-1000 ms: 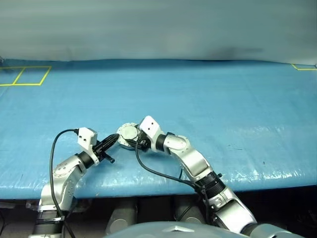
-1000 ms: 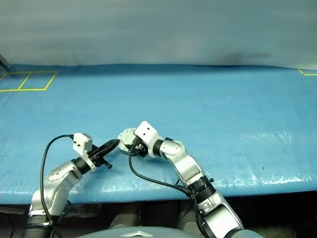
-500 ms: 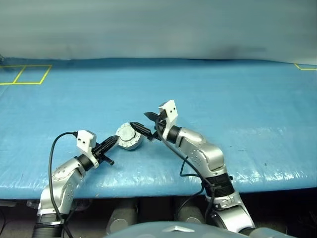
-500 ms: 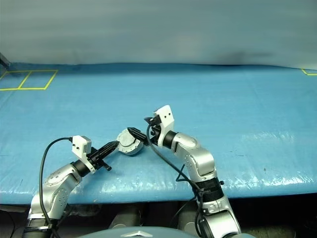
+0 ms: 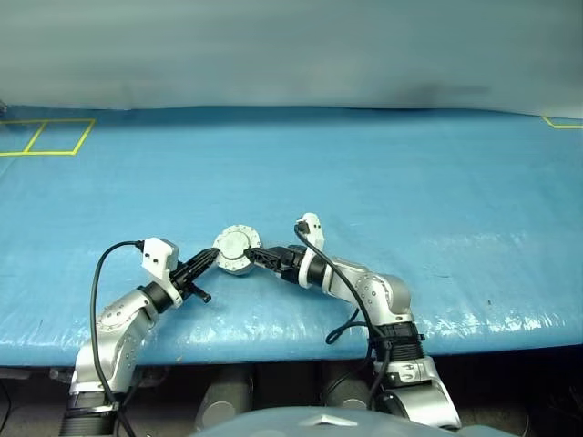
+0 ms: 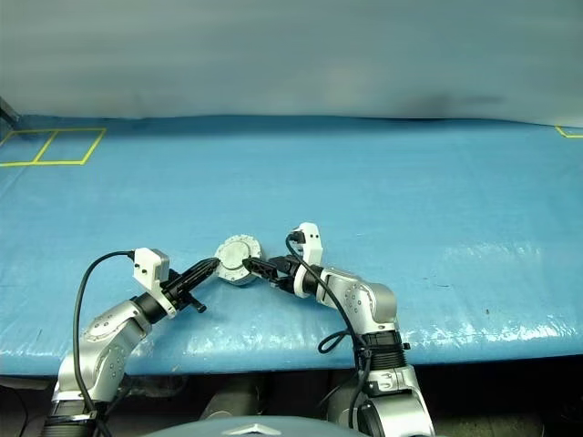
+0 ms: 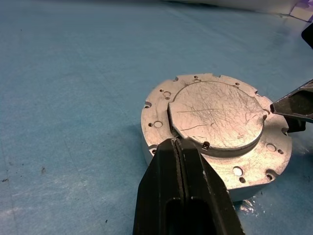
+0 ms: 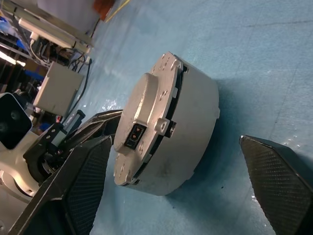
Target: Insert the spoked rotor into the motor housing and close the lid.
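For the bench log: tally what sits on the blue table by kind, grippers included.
Motor housing, shut under its lid: 1
Robot grippers: 2, the left gripper shut, the right gripper open
Yellow floor-tape squares on the table: 2
Total: 5

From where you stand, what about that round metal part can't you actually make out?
- The spoked rotor: whether it sits inside the motor housing is hidden by the closed lid in every view.
- The housing's underside: hidden against the blue table cover.
- Left end effector fingertips: whether they press the lid or merely rest beside it is unclear, left wrist view.
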